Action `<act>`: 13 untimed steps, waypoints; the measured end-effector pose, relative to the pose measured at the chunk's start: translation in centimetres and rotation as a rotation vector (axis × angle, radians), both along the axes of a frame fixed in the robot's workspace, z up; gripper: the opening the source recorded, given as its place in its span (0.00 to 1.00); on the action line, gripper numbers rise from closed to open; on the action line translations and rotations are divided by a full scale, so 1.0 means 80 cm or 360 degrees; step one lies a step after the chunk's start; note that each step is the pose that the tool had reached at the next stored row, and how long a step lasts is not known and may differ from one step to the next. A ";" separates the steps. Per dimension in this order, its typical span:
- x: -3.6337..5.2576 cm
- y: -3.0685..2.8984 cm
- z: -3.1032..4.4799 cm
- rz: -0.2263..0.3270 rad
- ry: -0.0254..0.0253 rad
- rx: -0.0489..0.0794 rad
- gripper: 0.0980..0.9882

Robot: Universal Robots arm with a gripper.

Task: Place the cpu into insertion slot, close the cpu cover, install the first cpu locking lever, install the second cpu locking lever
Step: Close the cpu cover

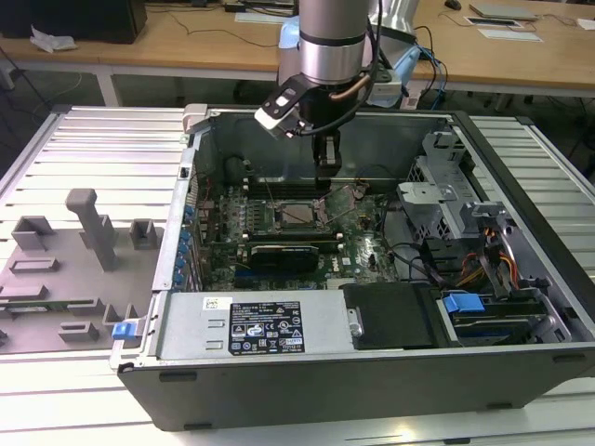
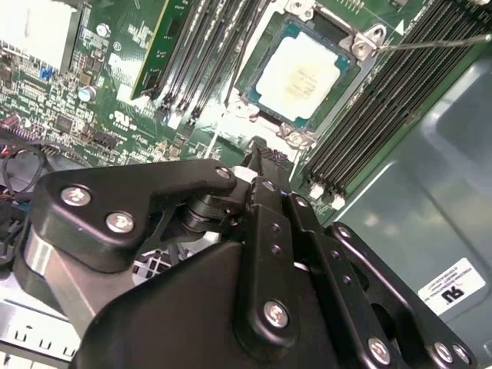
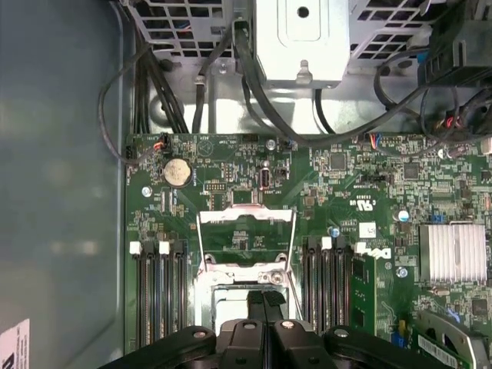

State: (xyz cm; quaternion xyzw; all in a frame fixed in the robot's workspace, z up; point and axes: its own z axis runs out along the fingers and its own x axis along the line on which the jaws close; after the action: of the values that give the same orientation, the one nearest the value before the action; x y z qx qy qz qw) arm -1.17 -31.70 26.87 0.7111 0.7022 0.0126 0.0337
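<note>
The cpu point(image 2: 302, 71), a square chip with a silver-grey top, lies flat in the black-rimmed insertion slot point(image 2: 257, 58) on the green motherboard; in the exterior view the cpu point(image 1: 299, 214) sits mid-board. The cpu cover point(image 3: 246, 217), a thin metal frame, appears tipped up open beyond the slot. Thin wire locking levers point(image 3: 293, 246) stand raised on either side of the cover, and one lever point(image 2: 430, 42) juts out past the socket corner. My gripper point(image 1: 325, 169) hovers just above the socket's edge, its fingertips point(image 3: 264, 298) pressed together, shut with nothing between them.
Black memory slots point(image 3: 157, 300) flank the socket on both sides. A long black card point(image 1: 284, 255) lies across the board in front. Drive cages and cables point(image 1: 437, 200) fill the case's right side, a power supply point(image 1: 265, 325) the front. Grey fixtures point(image 1: 88, 228) stand on the table at the exterior view's left.
</note>
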 end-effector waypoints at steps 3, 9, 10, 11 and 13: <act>0.007 0.0000 0.0000 0.0000 0.00000 0.0000 0.01; 0.027 0.0000 0.0001 0.0000 0.00007 0.0000 0.01; 0.029 0.0000 0.0001 0.0000 0.00008 0.0000 0.01; 0.032 0.0000 0.0000 0.0000 0.00008 0.0000 0.01; 0.038 0.0000 0.0000 0.0000 0.00009 0.0000 0.01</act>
State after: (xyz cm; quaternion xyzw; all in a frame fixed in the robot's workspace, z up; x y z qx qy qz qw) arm 1.88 -31.70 26.87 0.7111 0.7022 0.0124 0.0335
